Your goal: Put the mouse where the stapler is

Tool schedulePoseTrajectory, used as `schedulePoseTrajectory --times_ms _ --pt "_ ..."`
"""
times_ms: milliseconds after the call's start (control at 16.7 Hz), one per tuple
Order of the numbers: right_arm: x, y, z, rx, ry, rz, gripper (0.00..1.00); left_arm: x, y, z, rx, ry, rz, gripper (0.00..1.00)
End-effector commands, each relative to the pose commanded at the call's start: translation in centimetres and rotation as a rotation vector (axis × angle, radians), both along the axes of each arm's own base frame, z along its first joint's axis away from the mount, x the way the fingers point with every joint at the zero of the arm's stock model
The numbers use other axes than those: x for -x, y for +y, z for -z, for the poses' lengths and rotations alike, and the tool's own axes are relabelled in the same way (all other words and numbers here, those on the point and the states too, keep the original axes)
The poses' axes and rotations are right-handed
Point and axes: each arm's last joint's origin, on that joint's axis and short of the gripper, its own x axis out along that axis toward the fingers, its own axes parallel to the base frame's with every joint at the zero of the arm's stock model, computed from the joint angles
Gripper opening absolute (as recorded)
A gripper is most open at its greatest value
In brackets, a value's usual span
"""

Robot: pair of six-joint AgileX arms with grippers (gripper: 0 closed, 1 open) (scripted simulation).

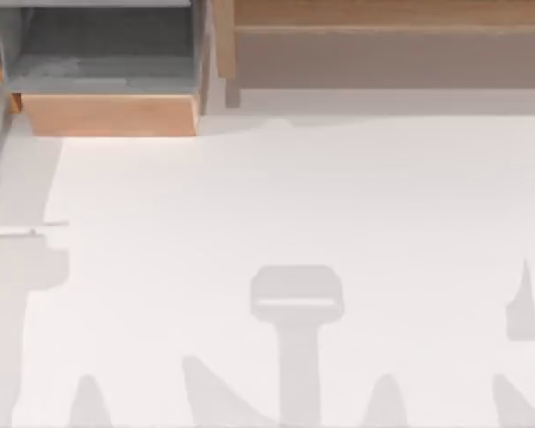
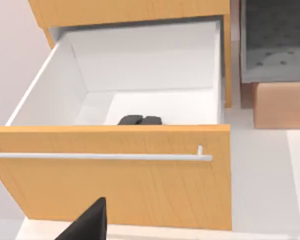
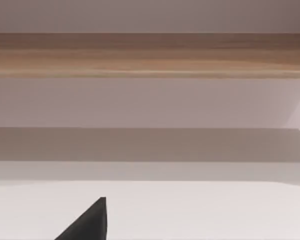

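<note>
A white tabletop (image 1: 294, 205) seen from above, bare apart from soft grey shadows along its near edge. At its far left corner stands a wooden cabinet (image 1: 107, 114) with a grey interior; a long wooden shelf (image 1: 383, 18) runs along the far side to the cabinet's right.

The left wrist view faces an open wooden drawer (image 2: 115, 175) with a slim metal handle (image 2: 100, 156) across its front and white inner walls. Inside the drawer, on its floor just behind the front panel, lies a small dark object (image 2: 139, 120), partly hidden by the panel; whether it is the mouse or the stapler cannot be told. To the side of the drawer is the grey-lined cabinet.

One dark fingertip (image 2: 87, 222) of the left gripper shows at the edge of that view; whether that gripper is open or closed cannot be told. The right wrist view faces the long shelf across bare tabletop, with one fingertip (image 3: 87, 222) of the right gripper visible; its state cannot be told either.

Judgement: the task appears at its start, nothing grasped. The next move calls for the left arm to reach over the drawer front and identify that dark object.
</note>
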Motion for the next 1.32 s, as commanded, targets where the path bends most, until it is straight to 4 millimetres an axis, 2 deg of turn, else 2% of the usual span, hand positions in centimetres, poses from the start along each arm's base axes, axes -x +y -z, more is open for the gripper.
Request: schedulePoseTrajectory --times_ms 120,300,420,540,720,900,1140,1320 --pt "0.0 0.0 0.0 0.000 0.000 0.000 1.00 -2.5 1.3 -2.8 -0.018 0.129 -0.030 1.00" --pt "0.0 0.0 0.0 0.000 0.000 0.000 1.00 -7.7 4.1 -6.1 -0.024 0.334 -0.053 1.00" --pt "0.0 0.0 0.0 0.000 0.000 0.000 1.00 -12.1 6.3 -7.0 -0.013 0.471 -0.051 1.00" --pt "0.0 0.0 0.0 0.000 0.000 0.000 1.00 -16.7 8.7 -6.7 0.007 0.603 -0.036 1.00" --pt "0.0 0.0 0.0 0.000 0.000 0.000 1.00 -23.3 11.7 -4.0 0.051 0.781 0.009 1.00" --pt "0.0 0.0 0.0 0.000 0.000 0.000 1.00 -28.6 13.7 0.5 0.097 0.929 0.059 1.00" --pt "0.0 0.0 0.0 0.000 0.000 0.000 1.00 -32.8 14.9 6.4 0.144 1.064 0.111 1.00" --pt "0.0 0.0 0.0 0.000 0.000 0.000 1.00 -34.4 15.0 8.9 0.158 1.108 0.130 1.00"
